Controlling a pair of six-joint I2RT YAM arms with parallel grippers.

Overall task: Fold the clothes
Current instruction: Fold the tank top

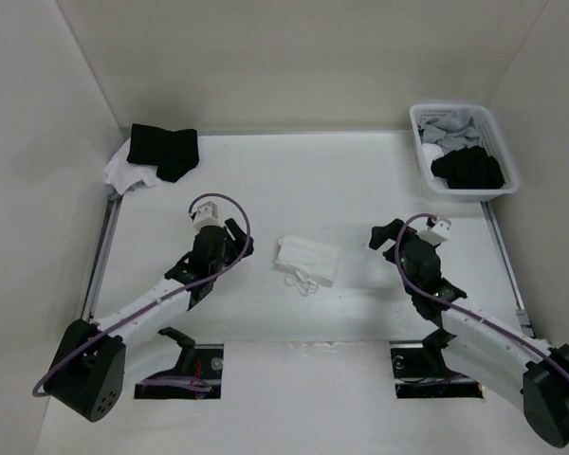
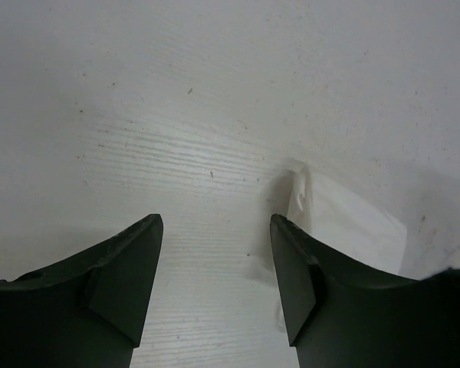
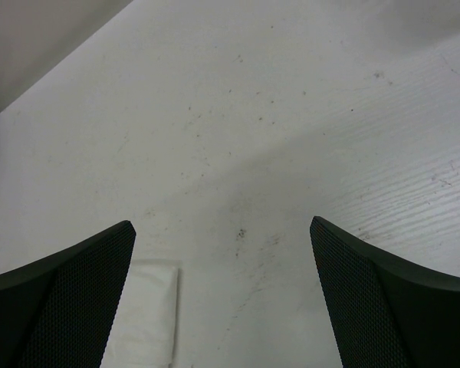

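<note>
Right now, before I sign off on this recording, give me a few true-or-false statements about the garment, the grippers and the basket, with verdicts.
1. The white garment lies as a compact folded rectangle on the table between the two arms. True.
2. The left gripper is shut on the garment. False: it is open and empty, and the garment lies beside it.
3. A basket in the far right corner holds black cloth. True.
4. The right gripper holds the garment by one corner. False: it is open, with only bare table between its fingers.
</note>
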